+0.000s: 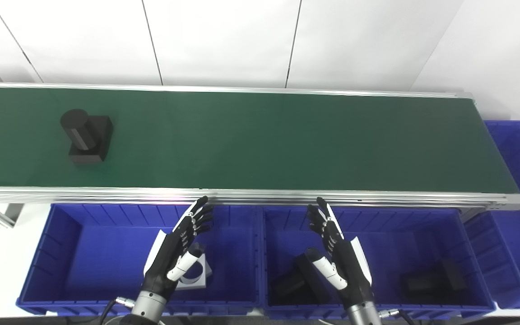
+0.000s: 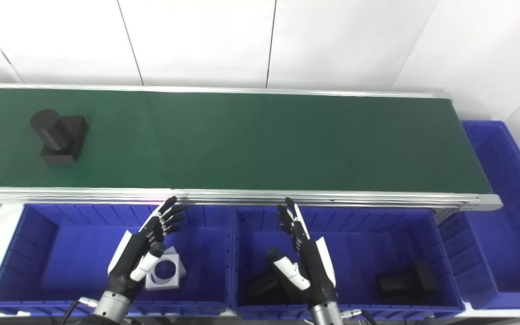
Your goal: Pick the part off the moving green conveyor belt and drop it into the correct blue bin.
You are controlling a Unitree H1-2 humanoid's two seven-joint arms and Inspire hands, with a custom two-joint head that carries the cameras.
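Note:
A black part (image 1: 86, 135), a cylinder on a square base, lies on the green conveyor belt (image 1: 264, 140) at its far left. It also shows in the right eye view (image 2: 58, 134). My left hand (image 1: 176, 253) is open and empty above the left blue bin (image 1: 84, 253). My right hand (image 1: 336, 248) is open and empty above the middle blue bin (image 1: 400, 234). Both hands are below the belt's near rail, far to the right of the part.
The left bin holds a white square part with a round hole (image 2: 165, 271). The middle bin holds two black parts (image 1: 431, 280) (image 1: 289, 284). A third blue bin (image 1: 519, 180) stands past the belt's right end. An aluminium rail (image 1: 260, 196) edges the belt.

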